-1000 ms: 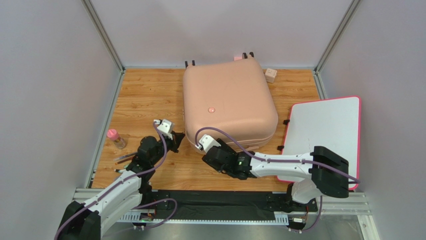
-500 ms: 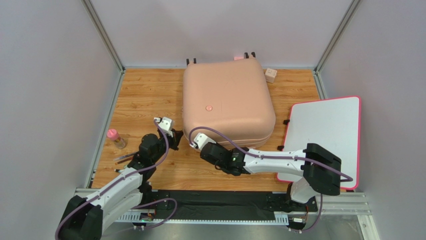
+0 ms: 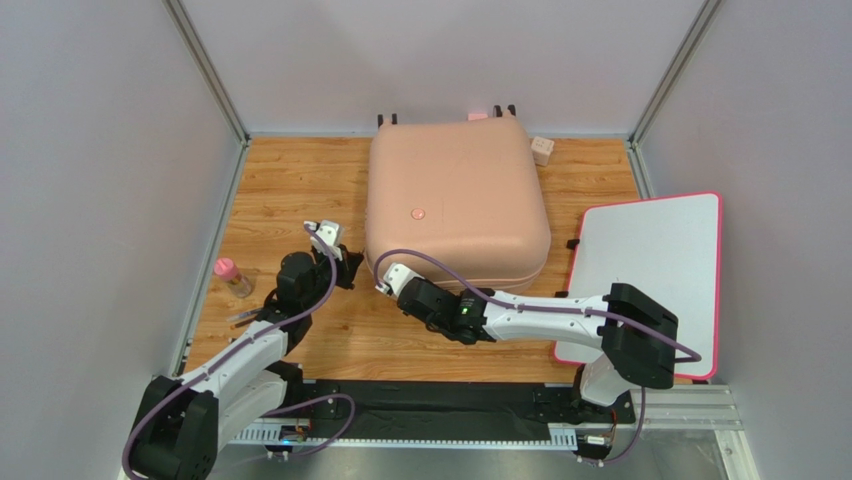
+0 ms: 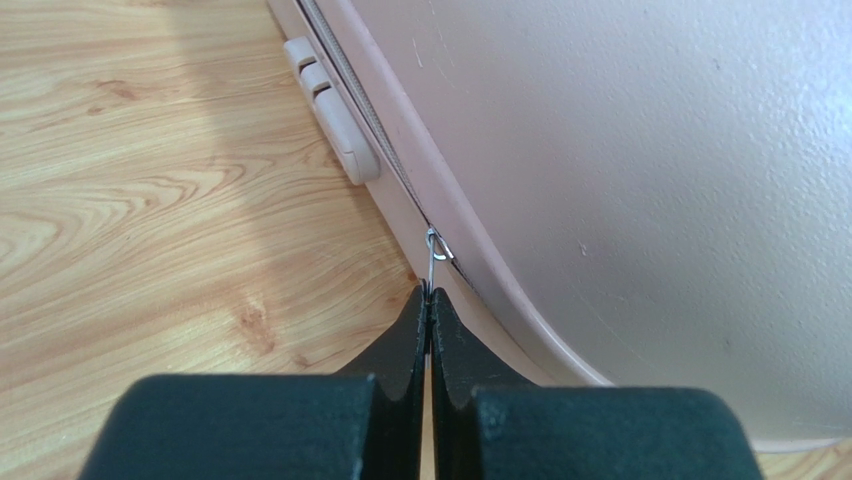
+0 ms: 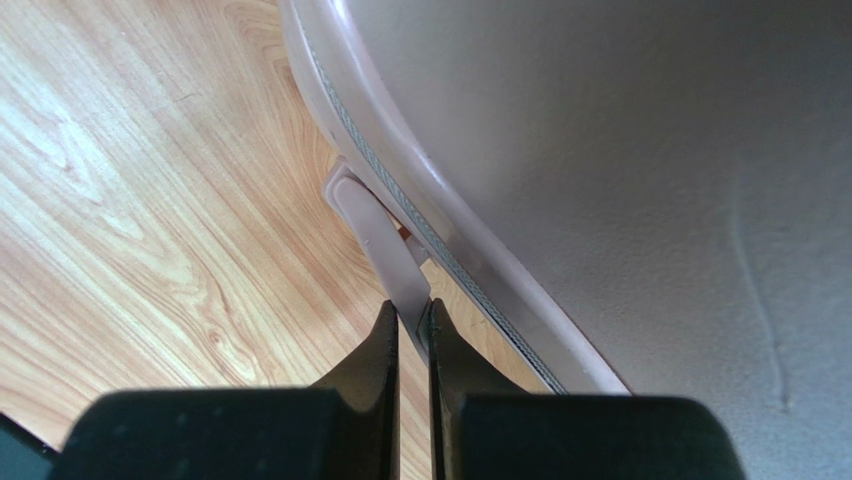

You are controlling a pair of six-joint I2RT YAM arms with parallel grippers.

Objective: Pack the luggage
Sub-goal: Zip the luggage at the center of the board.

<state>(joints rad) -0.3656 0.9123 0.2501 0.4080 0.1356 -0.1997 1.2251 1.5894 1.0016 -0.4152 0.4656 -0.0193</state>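
The luggage (image 3: 455, 195), a closed pale pink hard shell, lies flat at the middle back of the wooden table. My left gripper (image 3: 356, 272) sits at its front-left corner. In the left wrist view the left gripper (image 4: 429, 292) is shut on the thin metal zipper pull (image 4: 434, 250) hanging from the zipper seam. My right gripper (image 3: 384, 282) reaches the same corner from the right. In the right wrist view the right gripper (image 5: 410, 312) is shut on the pale carry handle (image 5: 378, 235) that sticks out from the luggage edge beside the zipper (image 5: 420, 225).
A white board with a pink rim (image 3: 650, 270) lies at the right. A small bottle with a pink cap (image 3: 232, 277) and some pens (image 3: 245, 318) are at the left. A wooden block (image 3: 542, 150) stands behind the luggage's right corner. A zipper lock (image 4: 330, 120) sits on the luggage's side.
My right gripper has closed on the pale handle and its arm has slid left along the luggage's front edge. The left gripper has shifted slightly left and back. The luggage has turned a little.
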